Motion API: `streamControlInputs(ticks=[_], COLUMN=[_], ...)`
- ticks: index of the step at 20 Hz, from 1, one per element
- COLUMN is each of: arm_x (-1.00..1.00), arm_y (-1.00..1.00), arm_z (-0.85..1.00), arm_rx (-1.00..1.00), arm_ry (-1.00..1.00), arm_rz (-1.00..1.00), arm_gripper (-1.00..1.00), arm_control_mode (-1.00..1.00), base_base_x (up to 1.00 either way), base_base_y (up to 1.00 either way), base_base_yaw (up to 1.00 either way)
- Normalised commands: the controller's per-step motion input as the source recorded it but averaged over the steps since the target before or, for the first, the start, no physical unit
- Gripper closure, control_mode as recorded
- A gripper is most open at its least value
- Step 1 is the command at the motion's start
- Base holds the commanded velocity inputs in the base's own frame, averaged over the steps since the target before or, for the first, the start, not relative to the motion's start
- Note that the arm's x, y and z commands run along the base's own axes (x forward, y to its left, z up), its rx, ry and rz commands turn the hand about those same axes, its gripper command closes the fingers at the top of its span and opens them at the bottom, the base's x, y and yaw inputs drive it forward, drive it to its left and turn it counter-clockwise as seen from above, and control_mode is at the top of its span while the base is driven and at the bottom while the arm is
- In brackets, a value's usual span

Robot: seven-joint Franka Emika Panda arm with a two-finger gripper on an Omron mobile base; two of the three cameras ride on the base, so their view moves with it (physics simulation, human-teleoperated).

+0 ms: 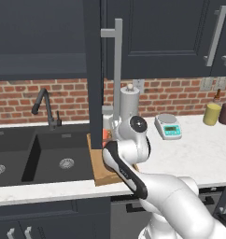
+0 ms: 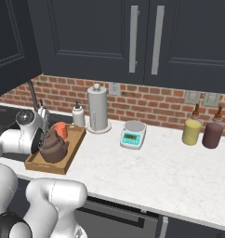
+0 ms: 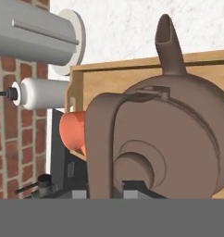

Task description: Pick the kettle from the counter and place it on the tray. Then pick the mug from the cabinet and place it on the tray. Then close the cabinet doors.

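Observation:
The dark brown kettle (image 2: 54, 147) stands on the wooden tray (image 2: 71, 152), which lies on the white counter (image 2: 170, 172) beside the sink. In the hand view the kettle (image 3: 178, 129) looms close, and its arched handle (image 3: 104, 139) runs down between my gripper's (image 3: 104, 190) fingertips, which are shut on it. The orange-red mug (image 2: 61, 128) stands on the tray behind the kettle, toward the wall; it is also in the hand view as the mug (image 3: 73, 132). The cabinet (image 1: 40, 37) is open, its door (image 1: 93, 70) swung out edge-on above the tray.
A paper towel holder (image 2: 97, 109) and a soap dispenser (image 2: 78, 115) stand behind the tray. A kitchen scale (image 2: 133, 135), a yellow jar (image 2: 192, 131) and a maroon jar (image 2: 212, 135) lie to the right. The black sink (image 1: 59, 158) and its faucet (image 1: 45, 107) are left of the tray.

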Motion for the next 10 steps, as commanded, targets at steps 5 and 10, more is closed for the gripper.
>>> streamControlInputs(ticks=[5, 10], arm_x=[-0.04, -0.06], arm_y=[0.0, 0.0], arm_z=[-0.06, 0.0], arm_rx=[0.0, 0.0], arm_ry=[-0.03, -0.03], arm_rz=[0.0, 0.0], arm_gripper=[-1.0, -1.0], arm_control_mode=[-1.0, -1.0], base_base_x=[0.0, 0.0], base_base_y=[0.0, 0.0], base_base_yaw=[0.0, 0.0])
